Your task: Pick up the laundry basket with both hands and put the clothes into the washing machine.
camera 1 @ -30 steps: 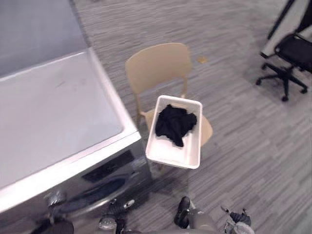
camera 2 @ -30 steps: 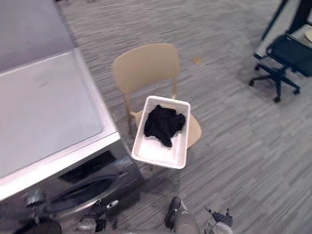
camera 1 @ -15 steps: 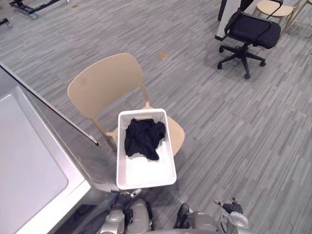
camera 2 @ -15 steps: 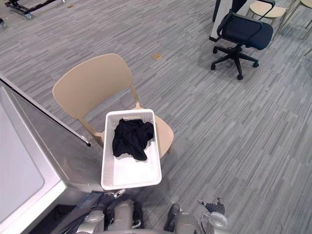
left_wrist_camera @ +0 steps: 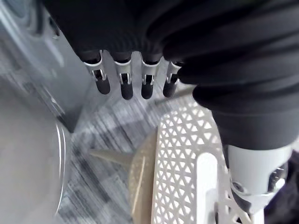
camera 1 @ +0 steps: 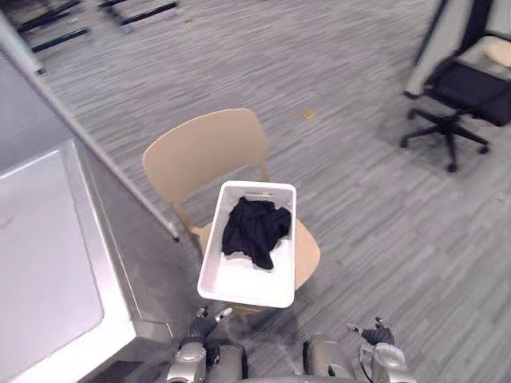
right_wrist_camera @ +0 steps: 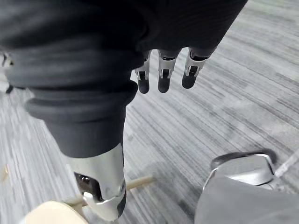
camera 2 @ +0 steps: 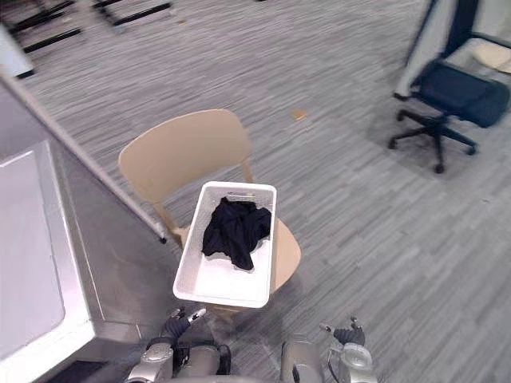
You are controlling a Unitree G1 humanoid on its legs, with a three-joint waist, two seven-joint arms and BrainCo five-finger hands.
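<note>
White laundry basket [camera 1: 247,281] holding black clothes [camera 1: 255,230] sits on a tan chair [camera 1: 206,153] beside the washing machine [camera 1: 48,255]; left robot hand [left_wrist_camera: 127,85] and right robot hand [right_wrist_camera: 162,78], loose-fingered and empty, should probably grip opposite rims evenly for a level lift.

Laundry basket [camera 1: 249,281]: white plastic, rectangular, open-lattice walls, handle slot in the far short wall. Sits upright and level on the seat of a tan chair [camera 1: 206,150], long axis running from the backrest toward the robot, slightly skewed.

Clothes [camera 1: 255,230]: one crumpled black heap, individual items not distinguishable. Lies inside the basket in its far half, toward the backrest; the near half of the basket floor is bare white.

Washing machine [camera 1: 48,247]: silver-grey box with a flat pale top, standing on the floor just beside the chair on the robot's left. Door state cannot be told.
</note>
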